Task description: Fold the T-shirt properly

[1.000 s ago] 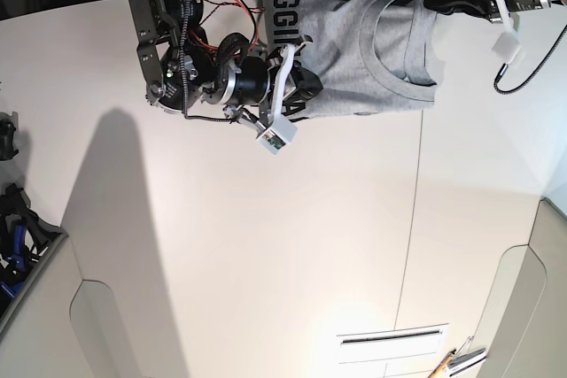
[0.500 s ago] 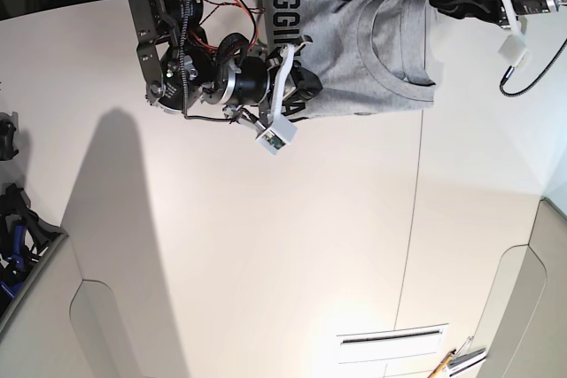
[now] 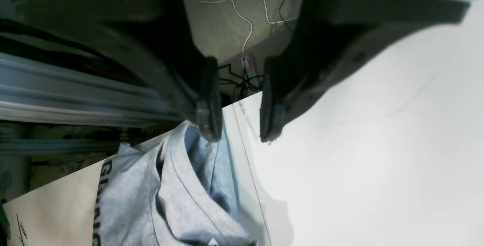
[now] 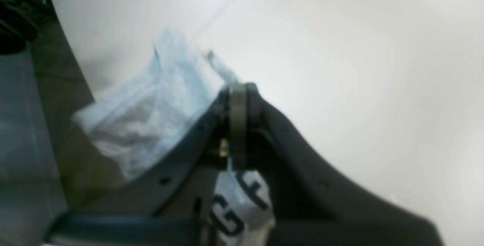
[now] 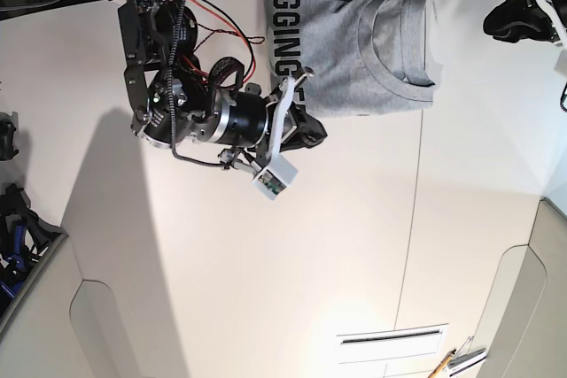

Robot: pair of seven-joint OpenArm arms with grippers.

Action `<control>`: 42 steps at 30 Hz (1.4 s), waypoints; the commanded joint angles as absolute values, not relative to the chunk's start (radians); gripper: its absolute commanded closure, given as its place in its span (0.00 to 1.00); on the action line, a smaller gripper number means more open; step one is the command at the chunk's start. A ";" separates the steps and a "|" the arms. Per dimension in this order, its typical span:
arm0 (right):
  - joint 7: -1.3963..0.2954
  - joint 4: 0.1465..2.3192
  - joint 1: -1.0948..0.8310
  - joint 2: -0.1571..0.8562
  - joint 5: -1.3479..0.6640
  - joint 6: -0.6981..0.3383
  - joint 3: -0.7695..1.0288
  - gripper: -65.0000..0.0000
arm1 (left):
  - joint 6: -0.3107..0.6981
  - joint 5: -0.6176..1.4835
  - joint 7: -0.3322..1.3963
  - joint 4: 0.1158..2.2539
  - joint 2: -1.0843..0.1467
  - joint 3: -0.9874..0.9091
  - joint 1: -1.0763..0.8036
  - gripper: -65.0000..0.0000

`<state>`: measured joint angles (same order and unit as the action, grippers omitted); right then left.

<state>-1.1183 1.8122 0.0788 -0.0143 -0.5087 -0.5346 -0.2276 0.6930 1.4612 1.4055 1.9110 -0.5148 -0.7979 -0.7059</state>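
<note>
From the base view, the T-shirt [image 5: 354,50] lies folded at the desk's [image 5: 310,245] far edge. Left wrist view: the left end effector [image 3: 236,125] gapes empty beside it. Right wrist view: the right end effector [image 4: 238,125] is shut on nothing above the lettered hem (letters partly hidden).

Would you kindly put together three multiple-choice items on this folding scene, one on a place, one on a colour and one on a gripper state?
1. Where on the table does the T-shirt lie in the base view?
A. at the top edge
B. in the middle
C. at the bottom edge

2. What colour is the shirt's lettering?
A. red
B. dark navy
C. yellow

3. How does the left gripper stand?
A. shut on the shirt
B. shut on nothing
C. open, holding nothing

Answers:
1 A, the shirt runs along the table's top edge.
2 B, dark block letters show on the grey cloth.
3 C, the left wrist view shows a clear gap between the fingers with no cloth in it.
</note>
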 commanded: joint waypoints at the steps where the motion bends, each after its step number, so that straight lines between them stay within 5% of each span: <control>1: -1.098 1.838 0.099 -0.026 -0.545 -0.539 -0.229 1.00 | 0.698 1.484 1.382 1.925 -0.526 -0.807 -0.711 0.68; 11: -1.165 1.839 0.085 -0.052 -0.649 -0.584 -0.397 1.00 | 0.698 1.484 1.365 1.925 -0.526 -0.807 -0.712 0.68; 22: -1.166 1.806 0.086 -0.047 -0.492 -0.584 -0.624 1.00 | 0.698 1.484 1.365 1.925 -0.526 -0.807 -0.712 0.68; 37: -1.062 1.393 0.094 -0.047 -0.437 -0.584 -0.626 1.00 | 0.698 1.484 1.361 1.925 -0.520 -0.807 -0.693 0.68; 42: -0.983 1.268 0.094 -0.047 -0.282 -0.574 -0.626 1.00 | 0.698 1.484 1.361 1.925 -0.491 -0.807 -0.661 0.68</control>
<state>-0.9283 1.2793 0.0898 -0.0505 -0.3798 -0.6029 -0.6250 0.6933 1.4597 1.3720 1.9110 -0.4767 -0.7979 -0.6556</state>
